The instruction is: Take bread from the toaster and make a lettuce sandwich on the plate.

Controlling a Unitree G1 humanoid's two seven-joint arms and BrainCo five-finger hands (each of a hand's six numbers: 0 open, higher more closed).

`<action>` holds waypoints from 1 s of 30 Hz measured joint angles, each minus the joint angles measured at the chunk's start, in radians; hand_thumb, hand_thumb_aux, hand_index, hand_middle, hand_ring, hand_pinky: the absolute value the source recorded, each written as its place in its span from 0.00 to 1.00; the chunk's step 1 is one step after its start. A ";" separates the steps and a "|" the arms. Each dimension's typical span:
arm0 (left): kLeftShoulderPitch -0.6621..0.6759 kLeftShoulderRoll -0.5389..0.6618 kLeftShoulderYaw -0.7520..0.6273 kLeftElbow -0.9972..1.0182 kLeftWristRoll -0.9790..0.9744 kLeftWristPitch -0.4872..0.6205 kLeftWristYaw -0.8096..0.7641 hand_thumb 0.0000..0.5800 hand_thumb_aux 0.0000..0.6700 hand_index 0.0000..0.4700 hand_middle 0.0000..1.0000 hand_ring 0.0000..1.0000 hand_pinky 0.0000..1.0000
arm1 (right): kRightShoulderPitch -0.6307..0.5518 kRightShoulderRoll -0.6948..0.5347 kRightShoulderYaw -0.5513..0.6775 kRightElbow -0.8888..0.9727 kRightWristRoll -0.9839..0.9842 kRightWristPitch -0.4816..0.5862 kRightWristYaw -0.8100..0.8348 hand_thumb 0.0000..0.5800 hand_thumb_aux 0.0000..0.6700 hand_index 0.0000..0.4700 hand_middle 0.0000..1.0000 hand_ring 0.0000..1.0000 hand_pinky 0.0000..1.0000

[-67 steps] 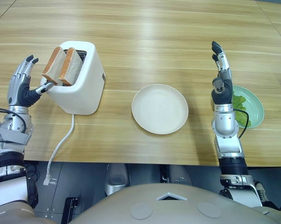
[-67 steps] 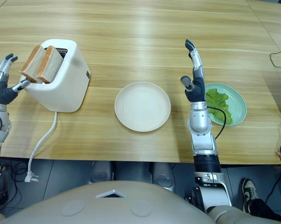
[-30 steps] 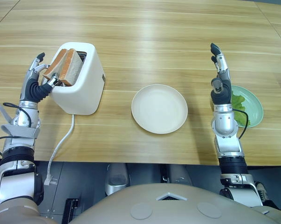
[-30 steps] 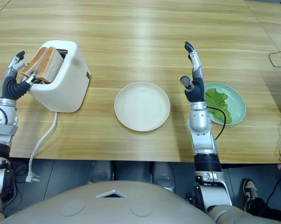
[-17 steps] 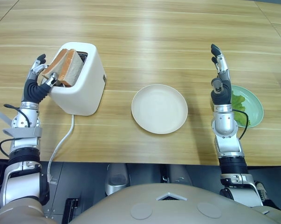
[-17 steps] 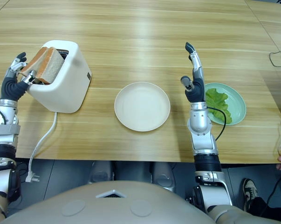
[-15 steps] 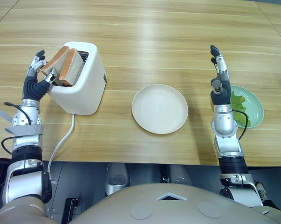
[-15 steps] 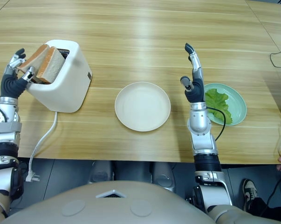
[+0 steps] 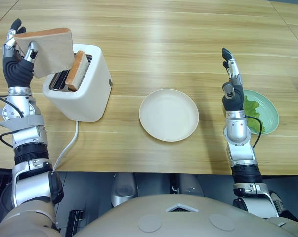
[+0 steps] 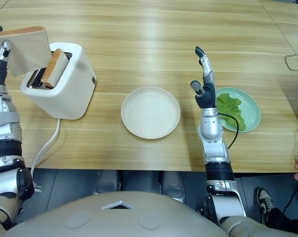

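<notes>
My left hand (image 9: 17,68) is raised at far left, fingers pinched on one bread slice (image 9: 50,49), which I hold tilted, clear above the toaster's left side. Second bread slice (image 9: 78,69) leans in the slot of the toaster (image 9: 92,91), top half sticking out. The toaster stands left on the tabletop (image 9: 163,44), with its cord (image 9: 64,148) trailing off the near edge. The cream plate (image 9: 169,114) sits at centre, well apart from the toaster. My right hand (image 9: 230,85) is upright, fingers stretched straight, holding nothing, between the plate and the green dish (image 9: 273,112), just beside the dish. The lettuce (image 9: 252,109) lies in the green dish.
</notes>
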 measured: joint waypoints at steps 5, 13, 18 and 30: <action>-0.036 -0.017 0.003 -0.042 -0.003 0.014 0.003 1.00 1.00 0.98 1.00 1.00 1.00 | -0.007 -0.001 0.000 0.012 0.000 -0.001 0.000 0.00 0.00 0.00 0.00 0.00 0.00; -0.073 -0.042 0.028 -0.139 -0.020 0.034 0.013 1.00 1.00 0.98 1.00 1.00 1.00 | -0.015 -0.009 -0.001 0.029 0.000 -0.013 -0.007 0.00 0.00 0.00 0.00 0.00 0.00; -0.087 -0.078 0.016 -0.288 -0.023 0.071 0.009 1.00 1.00 0.98 1.00 1.00 1.00 | -0.017 -0.024 -0.012 0.034 0.000 -0.013 -0.018 0.00 0.00 0.00 0.00 0.00 0.00; -0.108 -0.360 -0.286 -0.526 -0.056 0.258 -0.084 1.00 1.00 0.98 1.00 1.00 1.00 | -0.023 -0.152 -0.108 0.153 -0.044 0.027 -0.090 0.00 0.00 0.00 0.00 0.00 0.00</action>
